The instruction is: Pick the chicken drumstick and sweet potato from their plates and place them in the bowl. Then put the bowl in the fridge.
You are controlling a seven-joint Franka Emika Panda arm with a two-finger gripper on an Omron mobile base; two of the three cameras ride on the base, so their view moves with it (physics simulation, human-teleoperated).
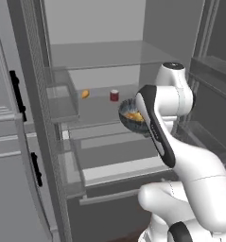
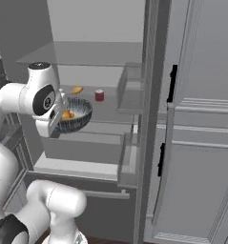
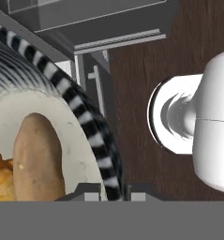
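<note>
Two foods ride in the bowl: the sweet potato and, beside it, the chicken drumstick. Up close, the end effector pinches the bowl's ribbed rim, one fingertip inside, one outside. The bowl hangs just in front of a glass shelf in the open fridge. Farther back on that shelf sit a small red can and an orange lump.

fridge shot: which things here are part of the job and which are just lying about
Job:
bowl
sweet potato
chicken drumstick
fridge
gripper, pinching the bowl's rim

Lying about:
red can
small orange item on the shelf
</note>
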